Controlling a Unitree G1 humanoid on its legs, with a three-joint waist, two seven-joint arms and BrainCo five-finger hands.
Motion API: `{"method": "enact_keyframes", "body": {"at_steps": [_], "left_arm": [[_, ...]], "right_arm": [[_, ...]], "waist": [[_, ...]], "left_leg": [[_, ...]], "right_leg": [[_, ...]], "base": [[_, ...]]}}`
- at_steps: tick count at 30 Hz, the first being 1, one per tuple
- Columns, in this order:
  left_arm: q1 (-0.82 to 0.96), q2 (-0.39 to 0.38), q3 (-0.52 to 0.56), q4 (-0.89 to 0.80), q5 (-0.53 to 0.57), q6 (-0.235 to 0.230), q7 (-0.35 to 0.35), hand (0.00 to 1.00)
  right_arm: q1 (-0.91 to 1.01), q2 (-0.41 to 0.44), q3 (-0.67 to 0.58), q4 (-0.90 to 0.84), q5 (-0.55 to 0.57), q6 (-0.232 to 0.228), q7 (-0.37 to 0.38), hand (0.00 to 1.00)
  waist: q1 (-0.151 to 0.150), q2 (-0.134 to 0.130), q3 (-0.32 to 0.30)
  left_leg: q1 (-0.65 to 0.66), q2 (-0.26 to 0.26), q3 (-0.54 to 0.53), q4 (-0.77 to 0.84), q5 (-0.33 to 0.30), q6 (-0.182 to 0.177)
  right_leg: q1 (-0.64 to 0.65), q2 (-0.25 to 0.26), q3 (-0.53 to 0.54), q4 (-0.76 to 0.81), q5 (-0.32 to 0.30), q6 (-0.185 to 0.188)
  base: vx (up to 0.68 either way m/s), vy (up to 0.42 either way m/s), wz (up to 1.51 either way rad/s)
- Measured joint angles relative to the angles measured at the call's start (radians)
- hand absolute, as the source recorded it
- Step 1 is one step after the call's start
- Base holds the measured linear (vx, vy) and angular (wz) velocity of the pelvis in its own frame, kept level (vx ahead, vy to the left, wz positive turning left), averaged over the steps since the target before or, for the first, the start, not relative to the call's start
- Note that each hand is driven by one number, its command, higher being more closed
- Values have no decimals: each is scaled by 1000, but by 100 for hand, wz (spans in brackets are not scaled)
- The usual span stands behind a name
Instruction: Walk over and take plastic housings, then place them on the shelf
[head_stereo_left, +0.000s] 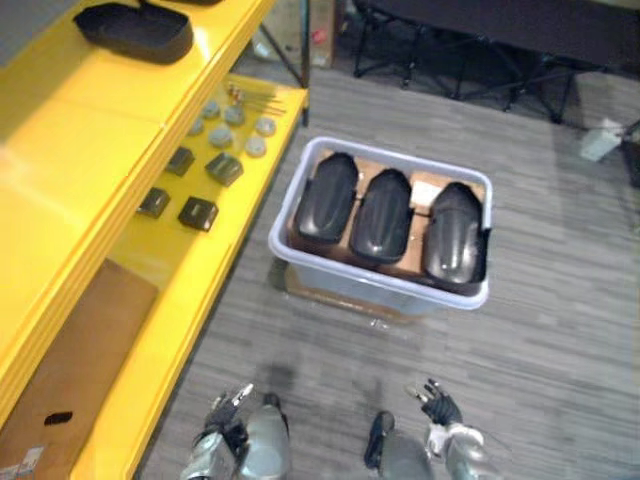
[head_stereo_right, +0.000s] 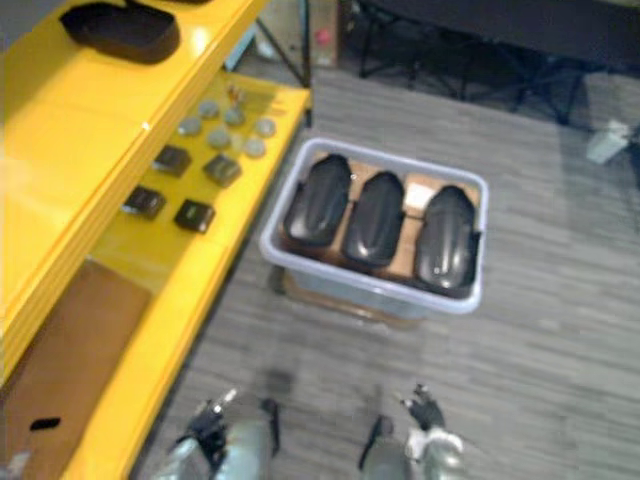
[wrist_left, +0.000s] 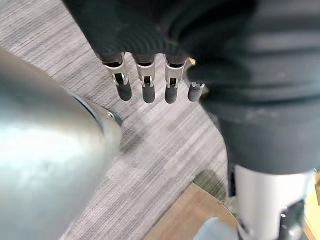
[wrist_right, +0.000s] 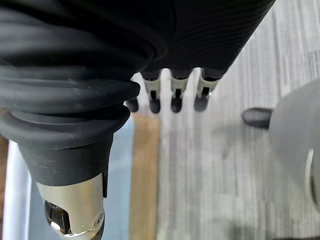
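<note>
Plastic housings (head_stereo_left: 383, 215) ahead of left hand (head_stereo_left: 226, 415) and right hand (head_stereo_left: 440, 408), both loose-fingered above floor (head_stereo_left: 540, 330): three side by side in grey bin (head_stereo_left: 330, 280) beside yellow shelf (head_stereo_left: 90, 130). Farther off, another housing (head_stereo_left: 135, 30) on shelf's top board.

Grey striped floor (head_stereo_left: 560, 330) (carpet-like), dark folding-leg table (head_stereo_left: 500, 28) at the back.
</note>
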Motion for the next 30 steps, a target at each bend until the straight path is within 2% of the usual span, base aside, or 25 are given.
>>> {"method": "enact_keyframes", "body": {"at_steps": [2,5,8,10,12,13,15,16,18,20,21,23,25,26,27,30], "left_arm": [[3,2,-28,-12,0,-3,1,0],[1,9,-73,-19,2,-5,7,0],[2,16,-99,-17,8,-4,17,0],[4,44,-114,-10,36,-4,33,0],[4,62,-114,-9,41,-3,47,0],[1,77,-122,-14,42,-4,47,0],[-1,98,-128,-16,43,-8,47,0],[2,108,-128,-12,44,-8,47,0],[10,122,-126,-8,71,-7,45,0],[46,122,-115,-11,83,-9,38,0],[53,122,-108,-11,83,-9,35,0],[85,119,-98,-18,83,-9,34,0],[111,118,-92,-31,82,-17,33,0],[113,117,-89,-34,82,-19,31,0],[127,112,-83,-60,82,-34,22,0],[125,101,-55,-100,81,-60,12,0]], "right_arm": [[-10,-5,24,7,-3,-10,3,0],[-20,-14,117,-1,-38,-58,5,0],[-22,-22,299,-111,-99,-116,11,0],[-22,-46,508,-339,-154,-156,62,0],[-51,-53,614,-485,-166,-173,119,0],[-75,-52,666,-582,-153,-184,153,0],[-130,-53,704,-730,-106,-198,159,0],[-181,-54,691,-825,-68,-199,135,0],[-256,-54,626,-910,-28,-196,55,0],[-362,-65,439,-950,29,-183,-110,0],[-380,-75,391,-950,47,-173,-154,0],[-418,-123,255,-943,51,-128,-317,0],[-403,-178,134,-897,64,-78,-481,0],[-403,-184,117,-886,74,-69,-501,0],[-405,-210,27,-822,114,-34,-572,0],[-425,-285,-89,-657,171,4,-649,0]], "waist": [[1,1,2],[-2,0,3],[4,-8,15],[6,-25,25],[14,-42,34],[30,-53,39],[53,-68,44],[57,-76,45],[57,-80,45],[56,-85,42],[56,-85,42],[55,-85,42],[49,-81,44],[49,-81,45],[49,-72,52],[51,-51,82]], "left_leg": [[10,0,-2,-12,0,0],[10,-3,-28,-31,4,4],[25,-8,-34,-48,15,5],[22,-8,-45,-61,22,3],[11,-4,-55,-64,25,1],[7,-1,-61,-61,25,1],[6,2,-63,-59,25,1],[6,2,-65,-55,24,1],[6,1,-70,-41,22,2],[8,0,-69,-20,12,4],[7,1,-68,-14,9,5],[10,4,-60,11,-6,7],[2,7,-58,28,-16,12],[0,7,-58,31,-17,12],[-16,13,-63,45,-20,14],[-77,20,-88,76,-21,14]], "right_leg": [[14,4,-6,-13,0,0],[24,8,-25,-25,1,1],[50,10,-36,-47,10,6],[51,17,-40,-65,24,4],[58,29,-49,-88,33,4],[63,34,-52,-95,35,1],[66,40,-52,-99,38,-3],[69,40,-51,-100,39,-5],[78,42,-46,-105,44,-11],[89,44,-10,-112,47,-11],[91,45,-7,-114,50,-12],[100,46,7,-118,53,-8],[102,48,13,-123,62,-5],[102,49,14,-125,64,-5],[99,56,15,-132,72,-12],[63,70,10,-127,69,-19]], "base": [[43,-14,9],[17,-27,17],[-15,-8,12],[-57,-1,3],[-56,-10,12],[-49,-10,14],[-18,-3,4],[-10,7,6],[2,25,8],[-8,57,2],[-22,56,-7],[-37,53,-13],[-52,52,-9],[-72,44,-2],[-90,38,2],[-115,25,10]]}}
